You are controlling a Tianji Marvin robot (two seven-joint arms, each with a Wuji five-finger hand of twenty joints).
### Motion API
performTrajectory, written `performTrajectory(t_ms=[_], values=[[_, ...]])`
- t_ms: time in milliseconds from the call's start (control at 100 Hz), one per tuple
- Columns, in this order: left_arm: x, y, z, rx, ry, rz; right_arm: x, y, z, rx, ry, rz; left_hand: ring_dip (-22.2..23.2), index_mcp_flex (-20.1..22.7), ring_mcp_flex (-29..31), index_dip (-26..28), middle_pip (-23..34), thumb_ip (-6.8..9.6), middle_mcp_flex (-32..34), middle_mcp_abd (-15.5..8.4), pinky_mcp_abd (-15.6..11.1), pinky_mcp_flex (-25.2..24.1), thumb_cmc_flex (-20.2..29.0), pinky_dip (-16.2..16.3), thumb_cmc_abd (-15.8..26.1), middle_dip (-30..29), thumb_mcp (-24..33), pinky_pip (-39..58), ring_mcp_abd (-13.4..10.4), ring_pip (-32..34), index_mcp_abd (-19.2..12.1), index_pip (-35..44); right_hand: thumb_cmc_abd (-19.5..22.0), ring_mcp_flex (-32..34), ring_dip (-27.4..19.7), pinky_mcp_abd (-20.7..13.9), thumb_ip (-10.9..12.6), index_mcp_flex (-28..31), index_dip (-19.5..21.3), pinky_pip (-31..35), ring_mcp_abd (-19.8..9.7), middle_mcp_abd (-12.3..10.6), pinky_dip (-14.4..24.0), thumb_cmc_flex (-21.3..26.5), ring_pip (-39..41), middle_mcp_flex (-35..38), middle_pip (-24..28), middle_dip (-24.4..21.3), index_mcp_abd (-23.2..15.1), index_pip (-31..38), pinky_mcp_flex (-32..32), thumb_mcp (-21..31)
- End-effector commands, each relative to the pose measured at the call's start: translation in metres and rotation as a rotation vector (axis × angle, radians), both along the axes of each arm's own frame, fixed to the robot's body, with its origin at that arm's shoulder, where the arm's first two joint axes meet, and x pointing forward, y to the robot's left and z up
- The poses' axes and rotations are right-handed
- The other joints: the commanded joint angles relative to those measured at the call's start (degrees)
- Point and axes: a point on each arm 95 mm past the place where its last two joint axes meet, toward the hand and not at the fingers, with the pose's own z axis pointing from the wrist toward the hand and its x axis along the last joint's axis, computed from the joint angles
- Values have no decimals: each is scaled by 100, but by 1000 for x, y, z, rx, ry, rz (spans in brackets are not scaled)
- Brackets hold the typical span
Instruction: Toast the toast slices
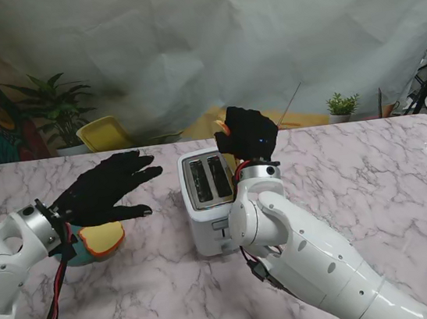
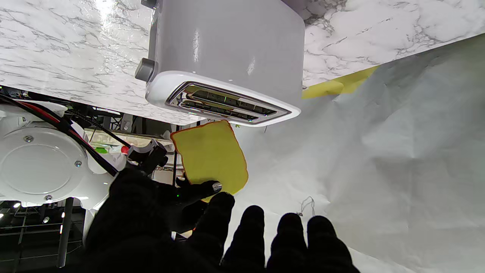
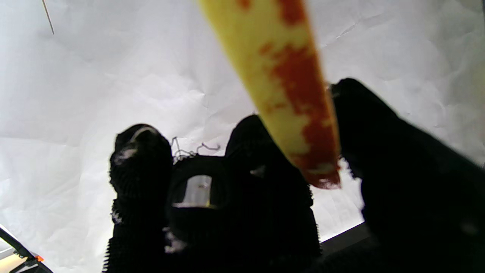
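- The marble worktop (image 1: 374,185) carried everything, with both white arms rising from the near edge
- Nearest on the left lay a second toast slice (image 1: 102,237), pale yellow with an orange crust, resting on a teal and orange dish (image 1: 75,258) that was mostly hidden under the left arm
- Just above that slice, the left robot hand (image 1: 103,191) in its black glove hovered palm down with fingers spread and apart, grasping nothing; its fingertips (image 2: 293,231) pointed right toward the toaster
- Near the middle stood the white toaster (image 1: 208,207), two chrome-rimmed slots (image 1: 207,179) facing up and a grey lever on its near face; whether anything sat inside the slots could not be told
- The right arm's forearm crossed just beside the toaster's right side and covered part of it
- Beyond and slightly right of the toaster, raised over its far end, the right robot hand (image 1: 247,134) was clenched around a toast slice (image 2: 210,155), pinching it upright by one edge between thumb and fingers; the slice (image 3: 288,87) showed yellow with orange-brown patches from the right wrist view
- From the left wrist view this slice hung clear of the toaster's slots, not touching them
- Farthest back hung a crumpled white sheet (image 1: 260,35), with a yellow chair (image 1: 105,132) and potted plants (image 1: 57,109) behind the worktop
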Motion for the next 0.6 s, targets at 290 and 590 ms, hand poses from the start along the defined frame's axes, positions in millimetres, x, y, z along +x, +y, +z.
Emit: performTrajectory(t_ms=[290, 590], values=[[-3, -1, -3, 11, 9, 0, 0, 5, -4, 10, 3, -1, -58, 119, 47, 1, 43, 66, 78, -79, -174, 15, 3, 103, 206, -25, -110, -210, -99, 114, -71, 42, 139, -68, 211, 56, 162, 282, 149, 250, -268, 119, -47, -52, 97, 518, 466, 84, -342, 656, -15, 382], [-4, 0, -6, 13, 7, 7, -2, 5, 1, 20, -26, -10, -58, 118, 50, 1, 48, 67, 77, -78, -177, 17, 13, 104, 215, -25, -109, -212, -99, 120, -70, 42, 212, -73, 199, 65, 158, 263, 148, 253, -286, 110, -72, -58, 63, 510, 438, 73, -321, 652, -12, 393]])
